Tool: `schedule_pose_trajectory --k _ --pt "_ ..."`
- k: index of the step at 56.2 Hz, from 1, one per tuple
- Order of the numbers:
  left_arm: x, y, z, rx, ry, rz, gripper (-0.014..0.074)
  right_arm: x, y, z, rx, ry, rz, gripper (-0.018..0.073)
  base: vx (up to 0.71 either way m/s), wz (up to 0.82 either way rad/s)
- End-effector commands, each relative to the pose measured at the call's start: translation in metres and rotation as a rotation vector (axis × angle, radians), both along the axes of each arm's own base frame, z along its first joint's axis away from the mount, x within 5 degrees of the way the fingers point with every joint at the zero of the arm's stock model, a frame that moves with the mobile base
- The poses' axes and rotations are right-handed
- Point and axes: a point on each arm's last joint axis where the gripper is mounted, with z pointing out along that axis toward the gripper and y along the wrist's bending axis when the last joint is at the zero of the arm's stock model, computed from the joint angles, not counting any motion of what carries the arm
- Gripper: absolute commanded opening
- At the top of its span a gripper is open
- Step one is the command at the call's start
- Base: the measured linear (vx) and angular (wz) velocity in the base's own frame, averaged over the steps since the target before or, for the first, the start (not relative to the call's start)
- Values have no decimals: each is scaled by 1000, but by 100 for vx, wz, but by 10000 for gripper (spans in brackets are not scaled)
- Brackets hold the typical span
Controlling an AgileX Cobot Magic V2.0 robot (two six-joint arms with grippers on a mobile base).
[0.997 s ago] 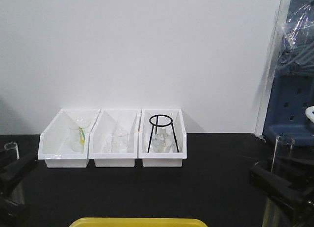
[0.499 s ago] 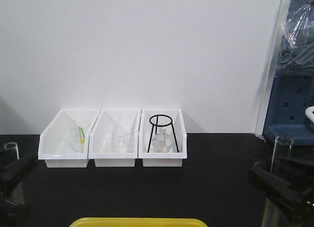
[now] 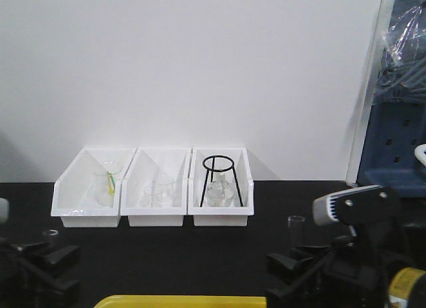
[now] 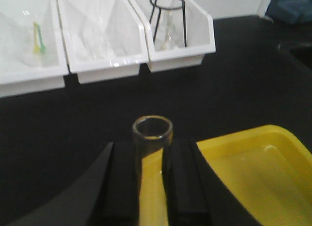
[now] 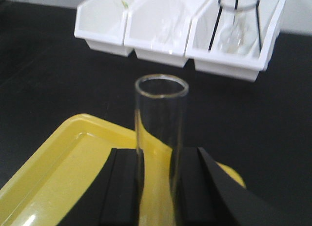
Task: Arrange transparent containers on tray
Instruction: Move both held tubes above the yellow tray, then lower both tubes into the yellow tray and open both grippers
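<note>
Two transparent containers, clear glass test tubes, stand upright, one in each gripper. My left gripper is shut on one tube, whose mouth rises above the black fingers. In the front view this tube is at the lower left. My right gripper is shut on the other tube, seen in the front view at the lower right. The yellow tray lies between the arms at the near edge. It shows under each tube, at the tray's left end and its right end.
Three white open-front bins stand in a row at the back of the black table. They hold small beakers and a black tripod stand over a flask. Blue equipment stands at the far right.
Both arms have swung inward and lower, toward the yellow tray, each carrying its tube. The right arm's body has come into the front view.
</note>
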Motion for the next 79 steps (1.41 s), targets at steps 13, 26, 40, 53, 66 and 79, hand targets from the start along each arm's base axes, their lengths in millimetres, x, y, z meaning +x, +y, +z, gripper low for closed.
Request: schedule_pose_trajectory --k 13,26,40,53,66,79 --pt "52 -52 -22 -91 250 -22 244 57 39 -19 95 83 -49 30 0 0" --pt "70 -64 -74 -64 444 16 286 74 52 -69 64 278 -97 34 0 0" --pt "78 -67 -95 -28 483 20 286 80 57 -106 -21 390 -104 42 0 0" --pt "82 -69 -117 -1 544 31 333 83 59 -129 -60 446 -112 74 0 0" --pt "84 -69 -125 40 554 16 430 84 60 -141 -81 477 -116 185 0 0" --pt "82 -68 -107 14 510 12 472 85 60 -142 -79 479 -119 447 0 0"
